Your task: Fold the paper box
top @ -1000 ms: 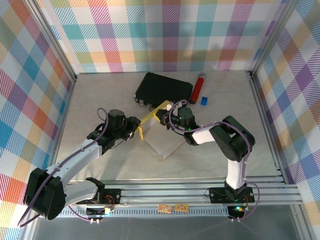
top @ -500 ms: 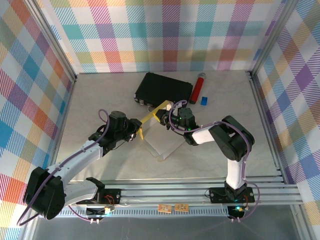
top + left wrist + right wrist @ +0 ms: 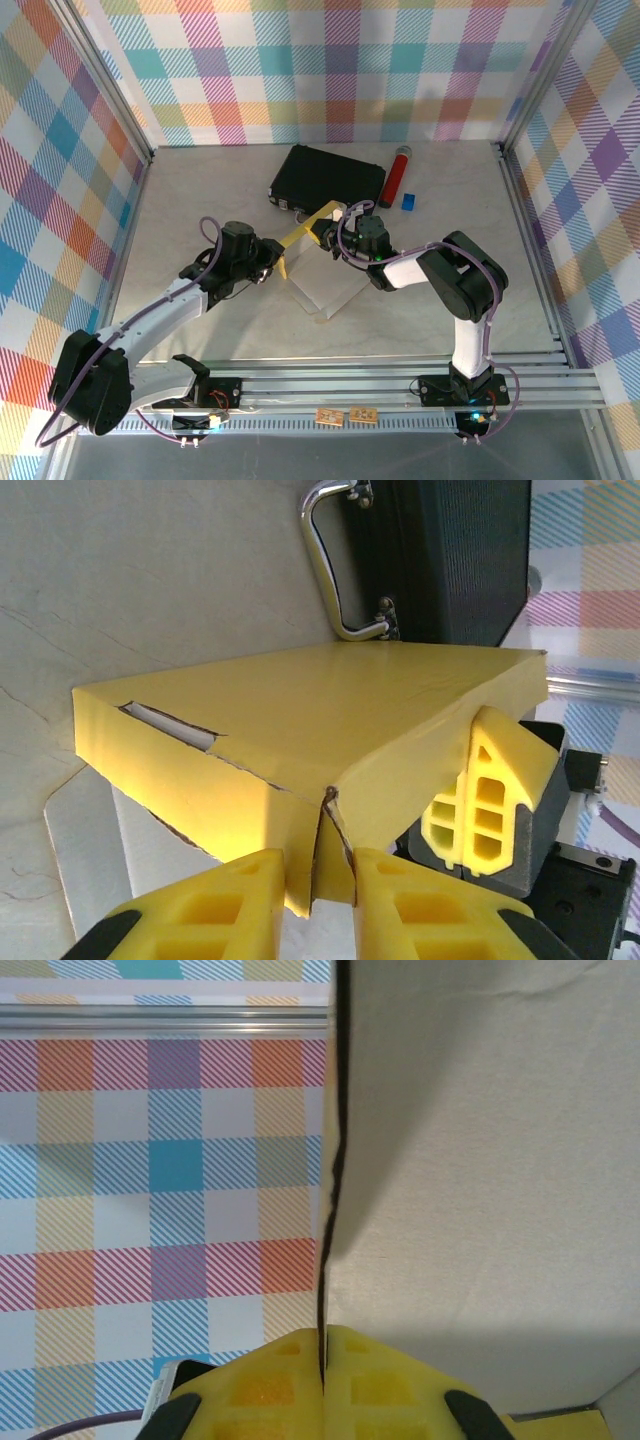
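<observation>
Box: paper box (image 3: 302,234) — bright yellow card, part-raised mid-table (image 3: 190,200), just in front of the black case (image 3: 325,177). A whitish panel lies flat toward the near edge.
L grip: left gripper (image 3: 316,898) — yellow fingers still part open around a short flap at the box's near corner, not yet pinched on it. Top cam puts it at the box's left end.
R grip: right gripper (image 3: 323,1358) — fingers pressed together on a thin card edge of the box. Per top cam it is clamped at the box's right end, next to the case.
L wrist cam: yellow outer face w/ a cut slot showing white inside, and dark cut lines at the corner. One finger of the right gripper sits against the box's far side. The case's chrome handle (image 3: 335,575) is just beyond.
R wrist cam: whitish reverse face of the box close up, sheet edge running straight up from the fingers. Plaid wall (image 3: 150,1190) and an alu rail (image 3: 160,1022) are behind.
Top cam extras: red cylinder (image 3: 396,178) w/ pinkish cap beside the case's right end, small blue block (image 3: 408,201) near it. Both lie apart from the box.
Writing: two tan tags (image 3: 345,415) on the front rail (image 3: 400,385), print too small to read.
</observation>
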Motion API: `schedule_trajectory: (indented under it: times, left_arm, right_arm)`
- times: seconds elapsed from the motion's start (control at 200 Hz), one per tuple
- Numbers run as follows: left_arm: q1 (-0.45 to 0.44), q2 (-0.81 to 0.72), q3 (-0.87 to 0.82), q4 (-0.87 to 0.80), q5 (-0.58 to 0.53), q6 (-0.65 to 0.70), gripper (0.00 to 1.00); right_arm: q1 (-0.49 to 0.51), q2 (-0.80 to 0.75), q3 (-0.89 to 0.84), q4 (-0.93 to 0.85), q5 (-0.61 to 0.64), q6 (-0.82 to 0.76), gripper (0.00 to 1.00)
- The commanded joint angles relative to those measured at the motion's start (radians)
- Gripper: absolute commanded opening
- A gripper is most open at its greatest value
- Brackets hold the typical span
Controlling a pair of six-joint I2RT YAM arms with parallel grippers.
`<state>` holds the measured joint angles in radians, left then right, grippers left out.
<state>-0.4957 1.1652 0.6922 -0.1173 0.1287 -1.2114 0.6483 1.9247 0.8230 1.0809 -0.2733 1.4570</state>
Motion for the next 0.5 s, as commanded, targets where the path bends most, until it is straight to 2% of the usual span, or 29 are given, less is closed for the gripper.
schedule_trajectory:
  times: [0.0, 0.08, 0.23, 0.365, 0.495]
  left_arm:
    - [-0.013, 0.030, 0.023, -0.183, -0.025, 0.072, 0.23]
    - [-0.017, 0.039, 0.036, -0.223, -0.034, 0.091, 0.23]
    - [-0.020, 0.049, 0.026, -0.201, -0.023, 0.089, 0.22]
    - [-0.021, 0.059, 0.023, -0.190, -0.024, 0.089, 0.08]
    - [-0.021, 0.046, 0.040, -0.191, -0.030, 0.097, 0.07]
  right_arm:
    - [-0.002, 0.041, 0.000, -0.074, -0.004, -0.006, 0.00]
    - [0.000, 0.043, 0.001, -0.076, -0.004, -0.006, 0.00]
    - [-0.001, 0.048, 0.005, -0.076, -0.007, -0.004, 0.00]
    - [0.000, 0.051, 0.007, -0.079, -0.010, -0.003, 0.00]
    - [-0.001, 0.049, 0.008, -0.083, -0.012, -0.003, 0.00]
